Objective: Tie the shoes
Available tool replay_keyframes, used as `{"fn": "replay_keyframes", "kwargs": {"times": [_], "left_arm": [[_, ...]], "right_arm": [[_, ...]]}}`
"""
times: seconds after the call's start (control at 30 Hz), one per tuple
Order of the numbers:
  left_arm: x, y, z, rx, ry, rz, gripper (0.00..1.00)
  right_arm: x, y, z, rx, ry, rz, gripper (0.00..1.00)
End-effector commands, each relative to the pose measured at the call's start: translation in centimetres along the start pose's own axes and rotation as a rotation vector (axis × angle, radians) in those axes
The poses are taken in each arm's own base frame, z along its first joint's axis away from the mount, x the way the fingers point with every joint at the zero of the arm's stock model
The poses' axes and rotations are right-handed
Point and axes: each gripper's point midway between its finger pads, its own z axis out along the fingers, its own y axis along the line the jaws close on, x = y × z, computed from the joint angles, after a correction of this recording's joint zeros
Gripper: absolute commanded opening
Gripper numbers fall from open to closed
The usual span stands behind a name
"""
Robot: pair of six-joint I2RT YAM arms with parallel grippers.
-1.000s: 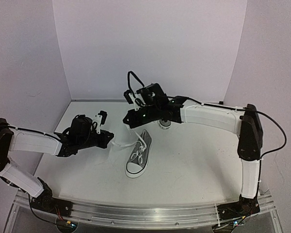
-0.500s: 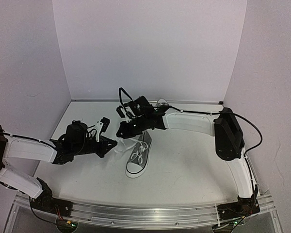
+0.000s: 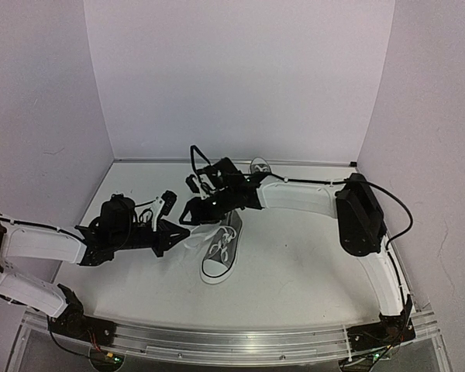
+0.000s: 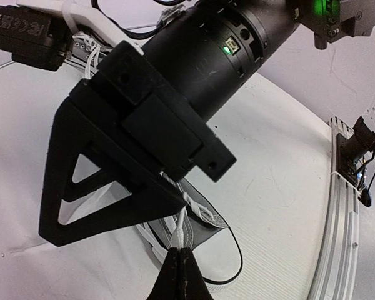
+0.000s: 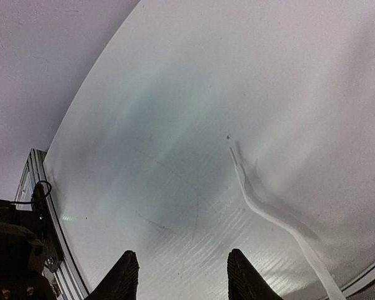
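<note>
My left claw [image 4: 181, 261] pinched a white lace [image 4: 180, 228] beside the grey sneaker [image 3: 222, 252]. My right claw [image 5: 182, 275] hung part-open, empty; steady tension seemed key.

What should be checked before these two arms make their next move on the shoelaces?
1. Left gripper pinches a lace: ok, shut on it.
2. Right gripper is free: ok, jaws apart, nothing between them.
3. Loose lace in the right gripper's sight: ok, lying flat on the table, ahead and off to one side.
4. Shoe sits sole down: ok.
5. Arms apart: cannot tell; the right arm fills the left wrist view, very close.
6. Second shoe tied: cannot tell, mostly hidden behind the right arm.
</note>
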Motion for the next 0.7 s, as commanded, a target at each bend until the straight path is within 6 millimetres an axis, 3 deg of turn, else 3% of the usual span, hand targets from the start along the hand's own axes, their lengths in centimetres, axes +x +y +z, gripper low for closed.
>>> {"fn": "replay_keyframes", "kwargs": {"times": [0.0,0.1,0.23,0.5,0.67], "left_arm": [[-1.9,-1.0,0.3,0.043,-0.031,0.068,0.0],[-2.5,-0.9,0.8,0.038,-0.03,0.093,0.0],[-2.7,-0.8,2.1,0.049,0.022,0.133,0.0],[-5.5,0.5,4.3,-0.009,0.001,0.22,0.0],[-6.7,1.8,5.6,-0.061,0.014,0.236,0.0]], "right_arm": [[-3.5,2.2,-7.0,-0.025,-0.103,-0.046,0.46],[-3.4,0.0,-9.6,0.031,-0.123,-0.037,0.44],[-0.6,-3.7,-10.1,0.104,-0.074,-0.01,0.39],[3.1,-6.8,-8.1,0.155,0.017,0.004,0.36],[4.5,-7.4,-7.2,0.15,0.055,0.002,0.36]]}}
